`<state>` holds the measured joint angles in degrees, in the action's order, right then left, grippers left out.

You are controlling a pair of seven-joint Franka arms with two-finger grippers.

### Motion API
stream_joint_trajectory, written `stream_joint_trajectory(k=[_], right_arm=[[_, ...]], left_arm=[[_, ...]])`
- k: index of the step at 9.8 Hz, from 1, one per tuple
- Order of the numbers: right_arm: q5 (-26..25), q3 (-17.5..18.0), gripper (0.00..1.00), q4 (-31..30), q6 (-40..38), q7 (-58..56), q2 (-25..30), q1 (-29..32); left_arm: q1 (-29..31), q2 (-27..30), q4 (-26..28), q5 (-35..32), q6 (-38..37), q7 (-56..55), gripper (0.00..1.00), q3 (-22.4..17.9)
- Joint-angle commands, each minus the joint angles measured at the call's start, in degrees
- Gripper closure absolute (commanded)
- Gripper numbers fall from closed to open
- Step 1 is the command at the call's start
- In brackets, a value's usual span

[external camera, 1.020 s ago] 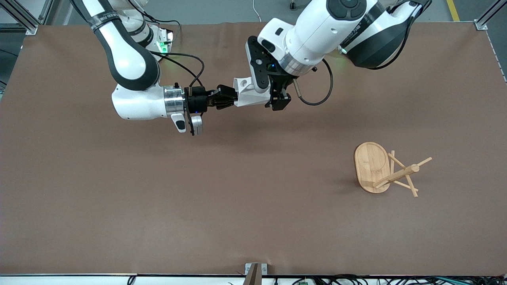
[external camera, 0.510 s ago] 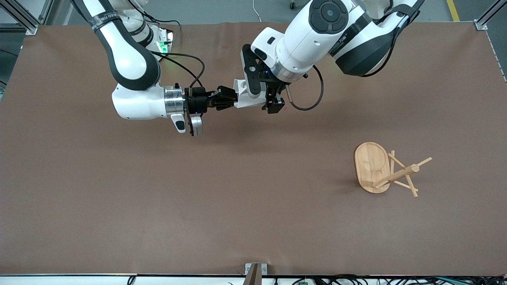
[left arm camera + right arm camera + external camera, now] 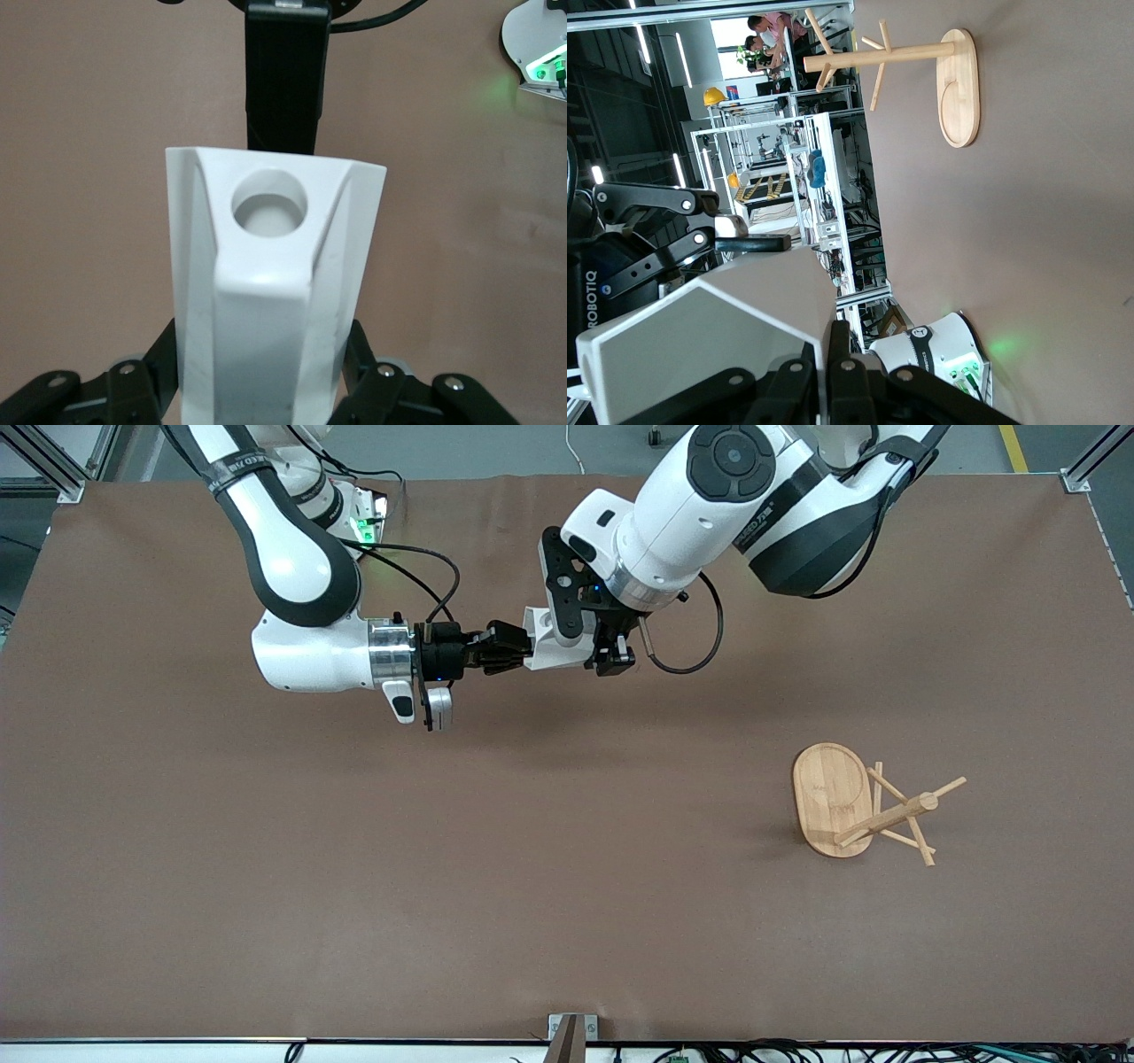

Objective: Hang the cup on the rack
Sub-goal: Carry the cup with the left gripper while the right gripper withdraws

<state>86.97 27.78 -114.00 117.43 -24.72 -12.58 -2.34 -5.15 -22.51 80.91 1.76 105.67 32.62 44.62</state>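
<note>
The rack (image 3: 846, 808) is seen nearest the front camera, standing on its oval base on the brown counter (image 3: 443, 868) toward the left arm's end, its post upright and thin pegs angled out from it; it is also caught in the right wrist view (image 3: 921, 71), well apart from both hands. Nothing hangs on its pegs. Farther from the camera, the cup (image 3: 554, 642) is held up in the air over the counter's middle, between the two hands. It is laid on its side, with the blocky handle and its round hole turned up, as shown in the left wrist view (image 3: 270, 292). The right hand (image 3: 514, 648) is reached in level from the right arm's end, and its dark fingers are closed on one end of the cup; in the right wrist view the white faceted body (image 3: 718, 345) is seen pressed between its fingers (image 3: 833, 381). The left hand (image 3: 602, 657) is brought down over the cup's other end, with a finger set on each side of the white body; in the left wrist view the fingers flank the cup closely, though it cannot be told whether they are pressed against it.
</note>
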Motion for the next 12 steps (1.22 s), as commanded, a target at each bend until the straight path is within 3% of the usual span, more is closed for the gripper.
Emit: stream_joint_trajectory(k=[1,2,3,6,9,12], right_arm=[[2.15,0.08,0.80,-1.31,-0.97,-1.13,1.60,-0.39],[2.06,0.08,0.11,-1.31,-0.97,-1.21,1.68,-0.39],[1.97,0.08,0.00,-1.22,-0.97,-1.21,1.68,-0.39],[-0.82,-0.27,0.00,-1.31,-1.23,-0.43,4.05,1.71],[-17.03,-1.32,0.00,-0.35,-1.23,7.37,4.14,7.85],[-31.99,-11.22,0.00,-0.60,-1.32,14.24,7.30,8.05]], left_arm=[[1.20,-0.43,1.27,-1.85,0.86,-0.01,0.99,-0.41],[1.29,-0.34,1.27,-1.85,0.77,-0.01,0.99,-0.50],[1.29,-0.34,1.27,-2.11,0.59,-0.01,0.99,-0.59],[1.38,-0.08,1.27,-2.81,0.33,0.16,0.99,-1.90],[1.38,-0.08,1.27,-2.90,0.33,0.08,0.99,-4.10],[3.47,0.19,1.10,-3.25,-0.02,-1.23,0.99,-5.42]])
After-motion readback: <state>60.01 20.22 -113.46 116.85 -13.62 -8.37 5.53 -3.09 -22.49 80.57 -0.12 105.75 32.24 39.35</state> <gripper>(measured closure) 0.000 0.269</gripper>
